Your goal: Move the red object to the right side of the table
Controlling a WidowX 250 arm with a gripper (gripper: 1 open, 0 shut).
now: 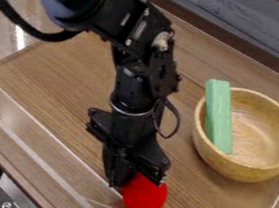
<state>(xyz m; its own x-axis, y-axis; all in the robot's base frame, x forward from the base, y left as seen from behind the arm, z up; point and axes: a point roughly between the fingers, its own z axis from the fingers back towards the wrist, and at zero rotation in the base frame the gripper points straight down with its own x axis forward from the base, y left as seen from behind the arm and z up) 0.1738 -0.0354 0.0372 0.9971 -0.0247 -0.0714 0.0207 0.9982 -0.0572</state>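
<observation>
The red object [146, 196], a small rounded toy, lies near the front edge of the brown wood-grain table [51, 80]. My gripper [129, 180] points straight down right over it, and its black fingers are closed around the toy's upper part, hiding its top. Only the lower red body shows beneath the fingers. The toy still rests on the tabletop.
A round light wooden bowl [260, 148] stands at the right with a green rectangular block [218, 112] leaning over its left rim. Low clear acrylic walls [17, 125] border the table on the left and front. The black arm [117, 21] reaches in from the upper left.
</observation>
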